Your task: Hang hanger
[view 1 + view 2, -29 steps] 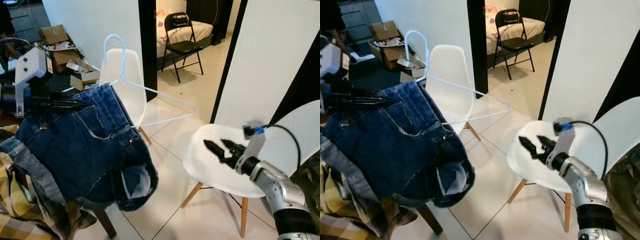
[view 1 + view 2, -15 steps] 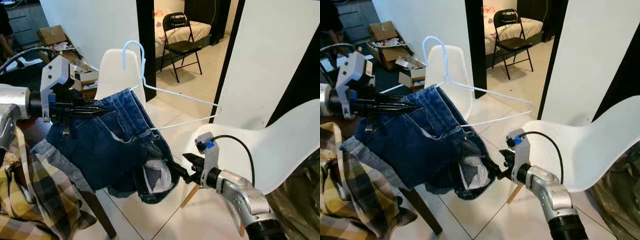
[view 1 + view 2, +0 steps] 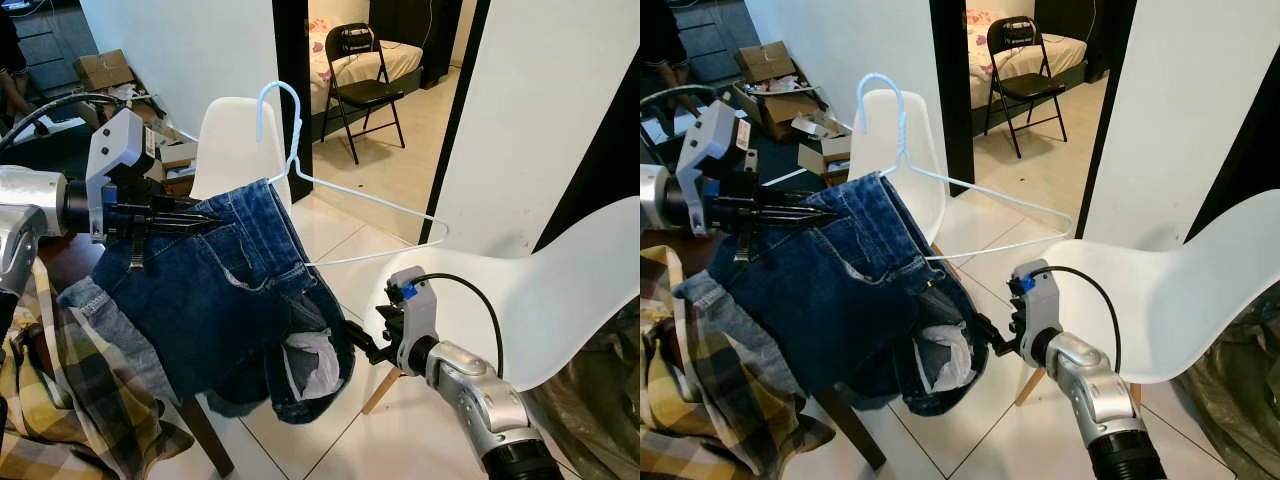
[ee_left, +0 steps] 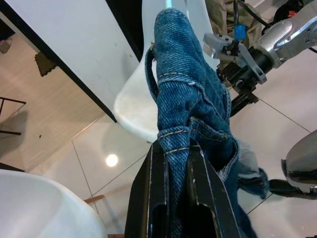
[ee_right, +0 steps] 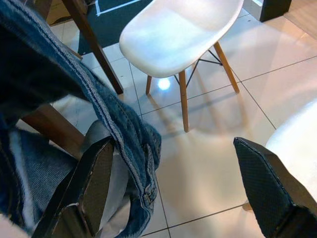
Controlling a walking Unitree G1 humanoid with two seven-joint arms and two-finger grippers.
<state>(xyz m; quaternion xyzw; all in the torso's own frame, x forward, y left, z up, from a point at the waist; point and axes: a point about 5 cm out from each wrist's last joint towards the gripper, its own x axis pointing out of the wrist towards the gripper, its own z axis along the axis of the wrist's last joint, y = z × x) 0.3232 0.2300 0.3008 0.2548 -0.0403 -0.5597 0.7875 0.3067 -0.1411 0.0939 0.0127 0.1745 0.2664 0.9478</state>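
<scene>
The left hand [image 4: 177, 163] is clamped on the waistband of the jeans [image 3: 220, 300], holding them up with a white hanger [image 3: 330, 190] threaded through (its hook points upward). The right hand [image 5: 183, 183], fingers spread wide, sits at the jeans' lower hem beside a white chair [image 3: 520, 300].

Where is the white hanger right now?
In the left eye view the white hanger is centre frame, poking up out of the jeans held by the left gripper, before the white chair.

Silver arms, black-fingered right hand [image 3: 352, 337]
</scene>
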